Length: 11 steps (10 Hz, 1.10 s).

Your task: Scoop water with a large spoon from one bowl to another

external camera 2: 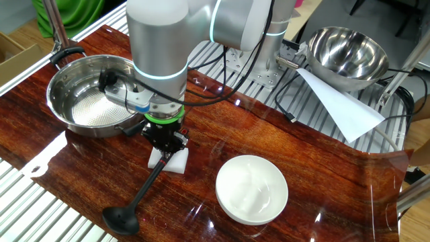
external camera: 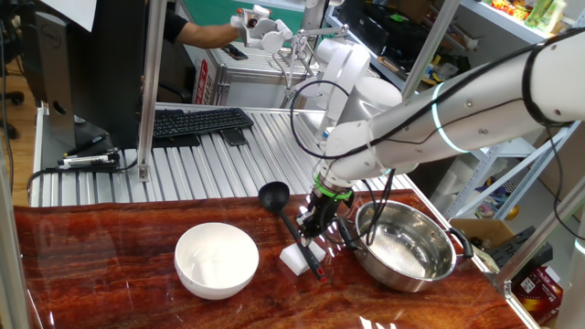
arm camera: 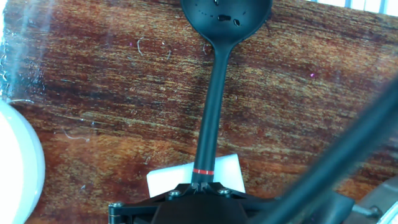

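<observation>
Gripper (external camera: 315, 222) clamped on ladle (external camera 2: 138, 199) handle middle, over white block (external camera 2: 170, 161), btwn steel bowl (external camera: 439, 267) & white bowl (external camera: 217, 260).

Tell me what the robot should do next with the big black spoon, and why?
Probably lift it a little. The gripper is shut on the middle of the ladle, whose handle rests on the white block with the cup by the table edge. It has to come up before it can swing to the steel bowl for water.
</observation>
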{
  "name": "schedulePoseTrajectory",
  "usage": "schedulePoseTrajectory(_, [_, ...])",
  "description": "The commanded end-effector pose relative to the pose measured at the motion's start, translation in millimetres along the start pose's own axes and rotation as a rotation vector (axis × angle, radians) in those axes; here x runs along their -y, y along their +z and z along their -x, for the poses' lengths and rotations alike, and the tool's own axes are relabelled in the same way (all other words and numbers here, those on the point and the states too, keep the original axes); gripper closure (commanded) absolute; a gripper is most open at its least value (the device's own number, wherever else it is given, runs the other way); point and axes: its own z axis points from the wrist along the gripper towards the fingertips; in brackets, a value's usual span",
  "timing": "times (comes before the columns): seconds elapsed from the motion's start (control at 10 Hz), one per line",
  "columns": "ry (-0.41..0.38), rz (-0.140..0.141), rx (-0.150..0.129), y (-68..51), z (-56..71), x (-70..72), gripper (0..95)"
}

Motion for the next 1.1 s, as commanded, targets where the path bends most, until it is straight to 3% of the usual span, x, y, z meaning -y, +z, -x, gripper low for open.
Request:
schedulePoseTrajectory(0.1, [0.01, -0.005, -0.004, -0.6, -1.2, 0.2, 57.0])
schedulePoseTrajectory(1.1, [0.032, -0.006, -0.004, 0.2, -0.6, -0.4, 57.0])
